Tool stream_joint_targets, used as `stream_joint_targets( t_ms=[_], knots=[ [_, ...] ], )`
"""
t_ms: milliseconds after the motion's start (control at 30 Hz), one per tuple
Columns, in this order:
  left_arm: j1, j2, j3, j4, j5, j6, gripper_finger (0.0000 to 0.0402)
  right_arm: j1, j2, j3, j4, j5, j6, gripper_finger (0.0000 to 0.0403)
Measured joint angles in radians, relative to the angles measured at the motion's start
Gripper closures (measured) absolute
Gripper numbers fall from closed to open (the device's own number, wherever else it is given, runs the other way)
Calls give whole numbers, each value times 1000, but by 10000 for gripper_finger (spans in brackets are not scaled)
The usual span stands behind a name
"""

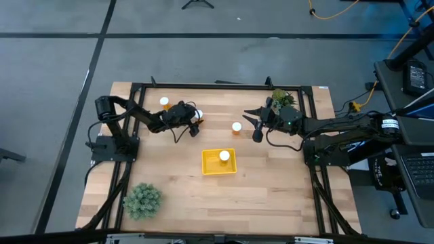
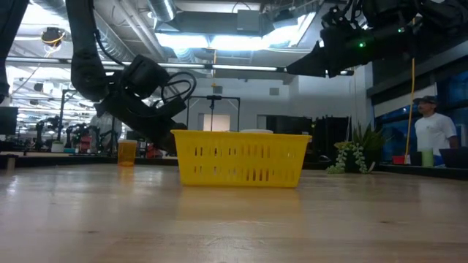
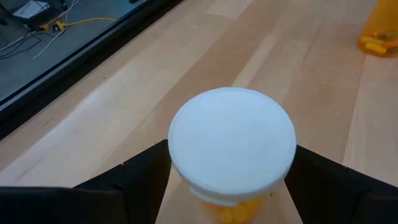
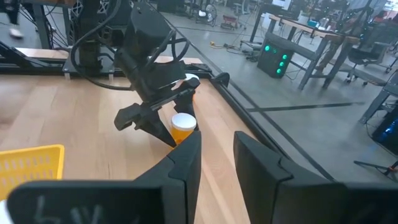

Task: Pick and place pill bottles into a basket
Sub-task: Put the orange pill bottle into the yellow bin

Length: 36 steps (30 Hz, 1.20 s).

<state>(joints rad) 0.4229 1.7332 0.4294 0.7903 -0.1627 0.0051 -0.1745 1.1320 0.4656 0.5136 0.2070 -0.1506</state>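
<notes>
**Left hand straddles a pill bottle at the far side of the surface**

In the left wrist view the white cap of a pill bottle [image 3: 232, 144] sits between the left hand's [image 3: 227, 180] two dark fingers, one on either side, close to the cap. Whether they are pressing it or only bracketing it cannot be told. To do this step well, the fingers should close squarely on the orange body below the cap, not on the cap rim, and the bottle should lift straight up before travelling, since a tall light cylinder tips easily.

From above, that hand [image 1: 194, 122] is at about 11 o'clock from the yellow basket [image 1: 209, 167], which already holds one bottle [image 1: 224, 156]. Another bottle [image 1: 237, 127] stands at 1 o'clock from the basket, just beside the right hand [image 1: 257, 127], whose fingers stand parallel with a narrow gap and nothing between them. A fourth bottle [image 1: 165, 102] stands farther off, near the far left edge.

The wooden surface [image 1: 271, 190] also carries a spiky green plant [image 1: 142, 200] at 8 o'clock and a leafier one [image 1: 283, 98] at 1 o'clock. Beyond, a person [image 2: 434, 131] stands in the workshop.
</notes>
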Motion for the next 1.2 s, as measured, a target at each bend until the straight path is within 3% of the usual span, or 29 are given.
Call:
stream_joint_targets(
  t_ms=[567, 1000, 1200],
  knots=[
    [0, -1, 0, 1, 26, -2, 213, 0, 0, 0, -2, 0, -12, 304],
    [-2, -7, -1, -3, 29, -2, 207, 0, 0, 0, -11, 0, -12, 304],
    [-2, -78, -2, -32, 59, 16, 206, 0, 0, 0, -11, 0, -10, 304]
  ],
)
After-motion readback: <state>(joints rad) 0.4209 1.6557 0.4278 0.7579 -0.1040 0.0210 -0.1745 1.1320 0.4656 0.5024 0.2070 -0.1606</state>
